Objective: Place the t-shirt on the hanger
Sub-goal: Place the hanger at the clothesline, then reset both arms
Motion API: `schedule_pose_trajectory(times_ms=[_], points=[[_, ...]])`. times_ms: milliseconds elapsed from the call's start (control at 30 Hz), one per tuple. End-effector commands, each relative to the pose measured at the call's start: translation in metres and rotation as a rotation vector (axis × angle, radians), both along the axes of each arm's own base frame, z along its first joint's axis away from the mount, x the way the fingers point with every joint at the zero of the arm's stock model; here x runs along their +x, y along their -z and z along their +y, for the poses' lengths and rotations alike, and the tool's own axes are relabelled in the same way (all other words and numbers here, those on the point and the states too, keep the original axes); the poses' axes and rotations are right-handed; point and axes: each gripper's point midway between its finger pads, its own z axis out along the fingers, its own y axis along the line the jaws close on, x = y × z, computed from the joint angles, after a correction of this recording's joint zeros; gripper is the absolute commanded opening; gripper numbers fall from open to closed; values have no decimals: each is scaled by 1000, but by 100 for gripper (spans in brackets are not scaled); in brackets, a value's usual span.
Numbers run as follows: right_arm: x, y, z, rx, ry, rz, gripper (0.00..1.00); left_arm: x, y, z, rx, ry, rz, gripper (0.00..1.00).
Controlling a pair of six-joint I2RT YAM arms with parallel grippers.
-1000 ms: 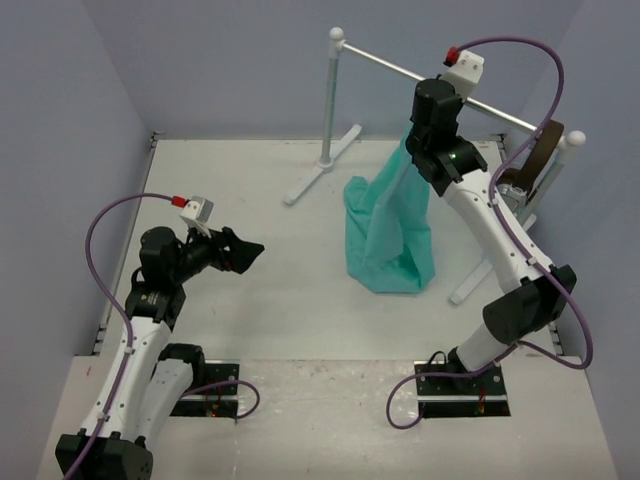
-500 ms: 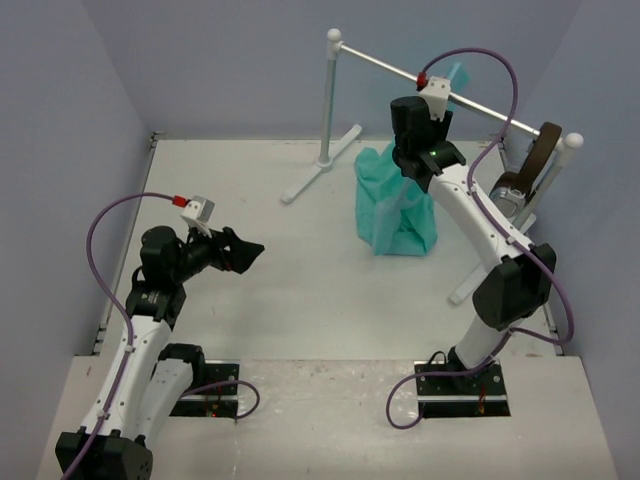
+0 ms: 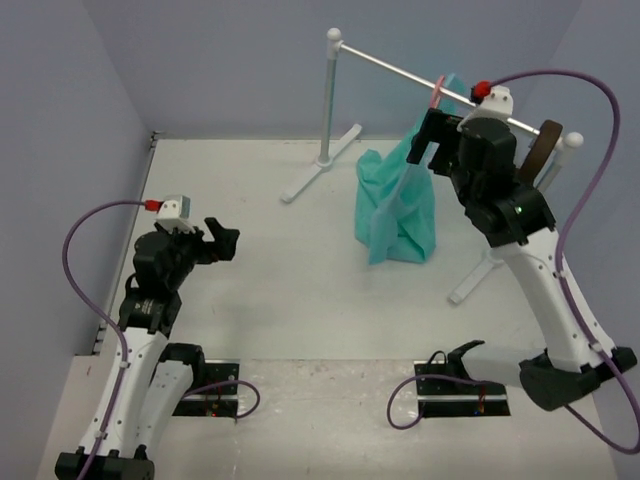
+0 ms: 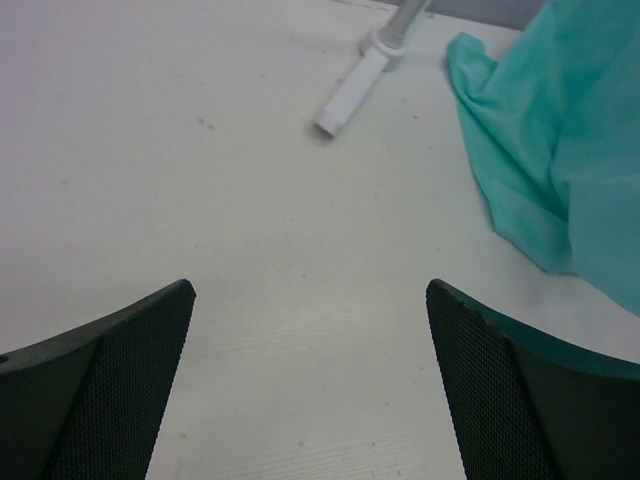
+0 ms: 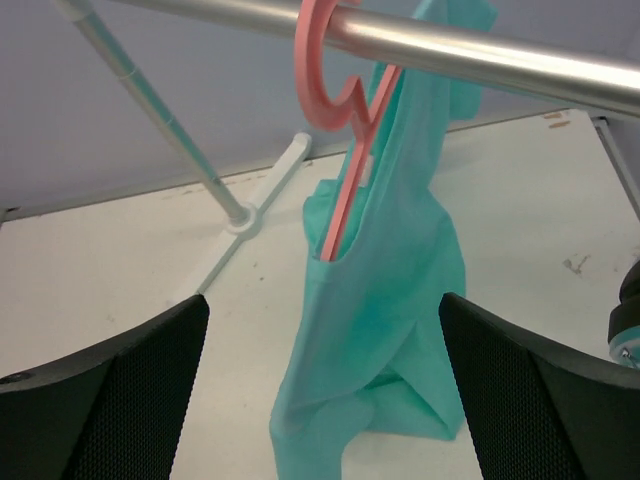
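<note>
**T-shirt (image 3: 400, 205) hangs from the hanger on the rail, both sets of jaws open**

The right wrist view gives what the overhead view barely shows. The hanger (image 5: 352, 180) is thin pink plastic with its curved hook over the smooth silver rail (image 5: 480, 52). One straight arm of it slants down and disappears into the top of the teal cloth. From above, only the pink hook is plain to see, a small sliver at the rail beside the right arm (image 3: 545, 285).

The overhead view in turn shows the whole layout. The rail runs slantwise between two knob-topped posts (image 3: 328, 100) at the far right of the bench (image 3: 280, 290). The T-shirt falls from the rail as a narrow, soft column. Its lower end bunches in loose folds on the bench surface.

The right jaws are spread wide and grip nothing. Their dark pads (image 5: 120, 400), covered in a fine mesh texture, sit at either side of the wrist view. The T-shirt and hanger hang between and beyond them, apart from both. From above, these jaws sit up by the rail, just beside the upper part of the cloth.

The left jaws are also wide open and empty, well above the bench on the left and well apart from the T-shirt. Their wrist view adds close detail: a pale, matte bench top with a few small specks, and the flat white foot (image 4: 350, 90) of the rack. At the right edge of that view, the crumpled lower edge of the teal cloth lies on the bench.
</note>
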Motion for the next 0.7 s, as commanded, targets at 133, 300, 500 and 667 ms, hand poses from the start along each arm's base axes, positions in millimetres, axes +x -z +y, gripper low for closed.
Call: schedule_pose_trajectory(times_ms=[133,300,500,667], points=[[-128,-2,-35,19,-158,-86,99,-9,-65,78,126,-437,-73,100],[-187,18,-72,27,-122,-168,99,-27,-91,95,124,-543,-125,100],[-217,52,-81,38,-147,-163,99,-45,-96,98,95,-567,-179,100],[-220,76,-79,60,-149,-139,99,-45,-65,84,110,-474,-204,100]])
